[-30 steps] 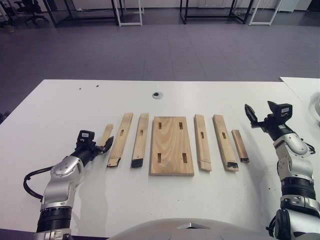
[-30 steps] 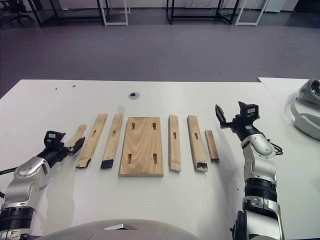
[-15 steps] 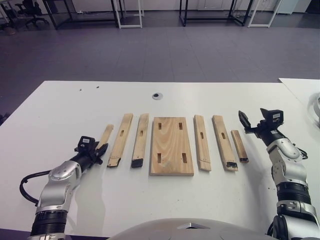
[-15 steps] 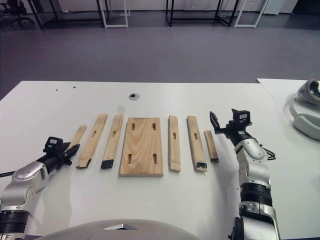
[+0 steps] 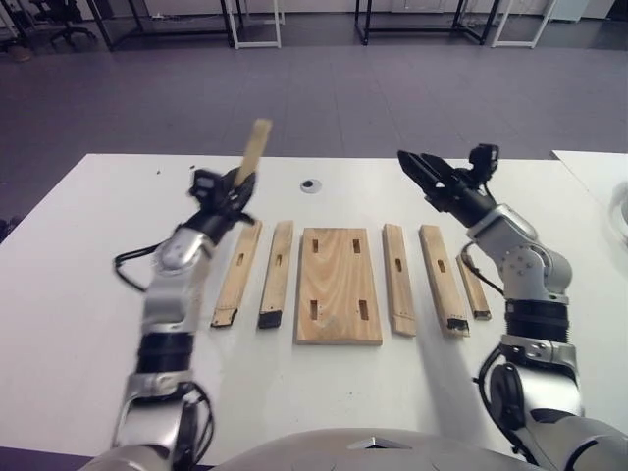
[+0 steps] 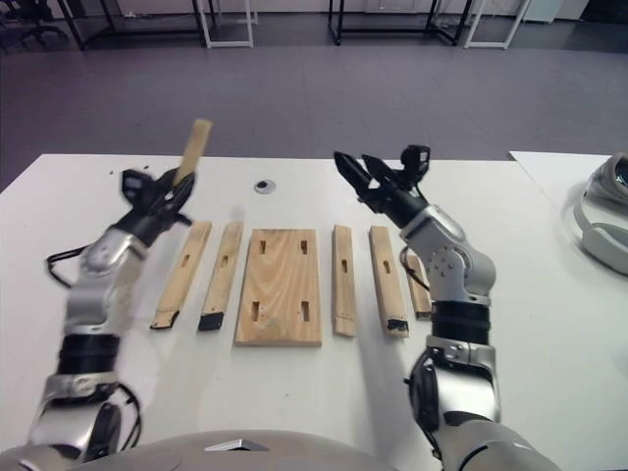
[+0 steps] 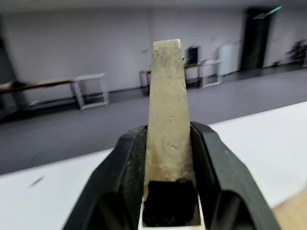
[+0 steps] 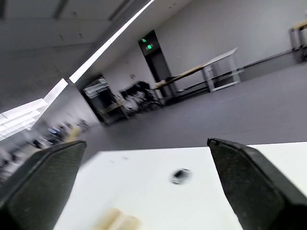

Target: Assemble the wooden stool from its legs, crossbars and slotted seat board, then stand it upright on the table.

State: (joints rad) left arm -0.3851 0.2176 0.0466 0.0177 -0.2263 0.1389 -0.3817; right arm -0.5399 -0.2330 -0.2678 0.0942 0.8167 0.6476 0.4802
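Observation:
My left gripper (image 5: pixel 234 184) is shut on a short wooden crossbar (image 5: pixel 255 147) and holds it up in the air, tilted, over the table's left side; in the left wrist view the crossbar (image 7: pixel 167 115) sits clamped between both black fingers. The slotted seat board (image 5: pixel 338 285) lies flat mid-table. Two legs (image 5: pixel 237 270) (image 5: pixel 277 270) lie left of it, and two more (image 5: pixel 396 277) (image 5: pixel 439 277) lie to its right. A second short crossbar (image 5: pixel 474 289) lies farthest right, partly behind my right arm. My right gripper (image 5: pixel 417 167) hovers open above the right legs' far ends.
A small black grommet (image 5: pixel 311 185) sits in the white table (image 5: pixel 98 255) behind the seat board. A white headset (image 6: pixel 603 211) rests on the neighbouring table at the far right. Bare tabletop lies in front of the parts.
My left gripper has lifted the short crossbar off the table's left end and swung it up and farther back. My right arm swung up and inward from the right edge, still open.

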